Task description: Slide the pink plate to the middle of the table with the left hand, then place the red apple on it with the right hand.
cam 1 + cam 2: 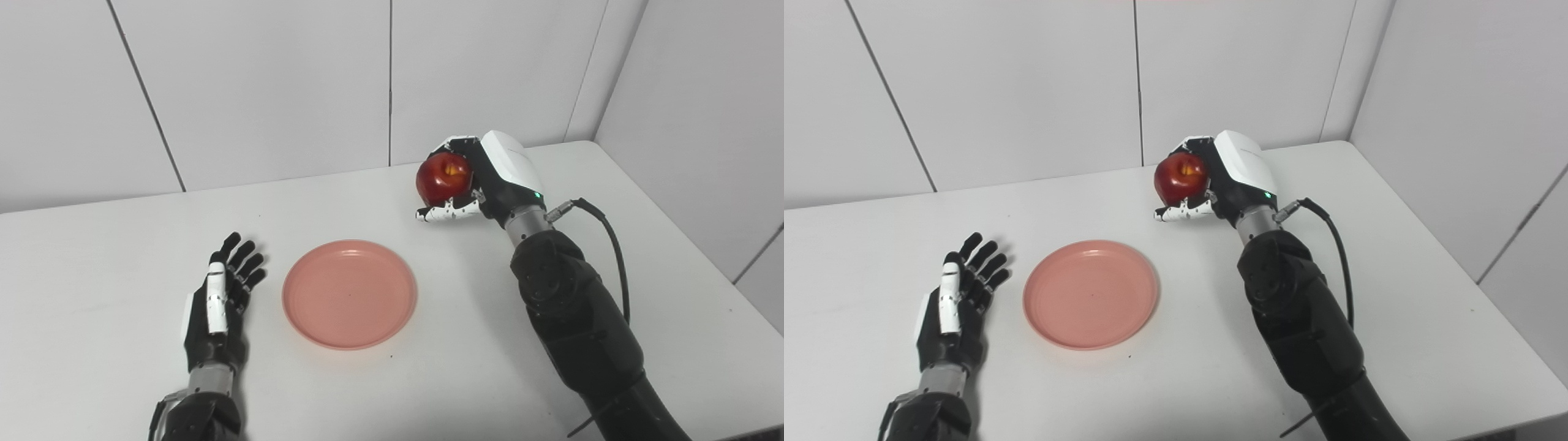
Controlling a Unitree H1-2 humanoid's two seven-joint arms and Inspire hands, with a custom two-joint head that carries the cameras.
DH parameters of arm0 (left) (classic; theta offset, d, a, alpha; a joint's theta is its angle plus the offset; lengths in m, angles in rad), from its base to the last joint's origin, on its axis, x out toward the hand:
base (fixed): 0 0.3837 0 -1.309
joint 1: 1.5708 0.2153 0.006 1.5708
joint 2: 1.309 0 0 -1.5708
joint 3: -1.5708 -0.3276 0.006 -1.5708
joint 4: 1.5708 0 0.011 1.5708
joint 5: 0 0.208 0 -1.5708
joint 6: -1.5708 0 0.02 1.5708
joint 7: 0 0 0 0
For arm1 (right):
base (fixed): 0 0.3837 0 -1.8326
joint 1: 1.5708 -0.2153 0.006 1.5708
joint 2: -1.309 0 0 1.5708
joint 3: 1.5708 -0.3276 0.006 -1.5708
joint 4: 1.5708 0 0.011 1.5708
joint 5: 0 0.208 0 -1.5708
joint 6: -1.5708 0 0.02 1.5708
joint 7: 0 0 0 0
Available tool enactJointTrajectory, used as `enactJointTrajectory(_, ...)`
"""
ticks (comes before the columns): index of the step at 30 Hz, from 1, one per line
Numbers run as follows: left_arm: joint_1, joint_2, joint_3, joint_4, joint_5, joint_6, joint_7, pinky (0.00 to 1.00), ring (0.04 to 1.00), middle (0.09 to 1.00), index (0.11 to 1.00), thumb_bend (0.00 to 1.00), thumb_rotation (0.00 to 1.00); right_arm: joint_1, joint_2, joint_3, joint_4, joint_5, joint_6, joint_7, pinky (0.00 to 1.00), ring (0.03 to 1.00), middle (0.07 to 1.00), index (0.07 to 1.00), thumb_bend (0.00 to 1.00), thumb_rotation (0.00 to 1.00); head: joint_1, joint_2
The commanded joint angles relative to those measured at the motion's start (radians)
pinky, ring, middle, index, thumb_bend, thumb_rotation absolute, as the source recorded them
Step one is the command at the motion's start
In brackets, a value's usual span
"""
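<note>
The pink plate (349,294) lies flat and bare near the middle of the white table (92,257). My left hand (220,303) rests open on the table just left of the plate, apart from it, fingers pointing away. My right hand (484,177) is shut on the red apple (444,177) and holds it above the table, behind and to the right of the plate. The apple's stem dimple faces the camera. The same scene shows in the right eye view, with the plate (1090,294) and the apple (1181,171).
White wall panels (275,79) rise right behind the table's far edge. A side wall (704,122) stands past the right edge. A black cable (612,245) loops from my right wrist along the forearm.
</note>
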Motion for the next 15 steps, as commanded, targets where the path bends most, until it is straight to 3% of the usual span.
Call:
enactJointTrajectory(1,0.012,-0.017,-0.01,-0.003,0.01,0.042,0.014,0.85,0.854,0.867,0.86,0.42,1.0,-0.06,0.008,0.011,-0.013,-0.014,-0.034,-0.017,0.29,0.367,0.43,0.519,0.53,0.0,0.005,0.001)
enactJointTrajectory(15,0.004,-0.061,-0.02,-0.017,0.033,0.038,0.056,0.84,0.846,0.865,0.857,0.4,1.0,-0.077,0.138,0.142,0.054,-0.03,-0.065,-0.032,0.28,0.359,0.434,0.521,0.53,0.0,0.147,0.019)
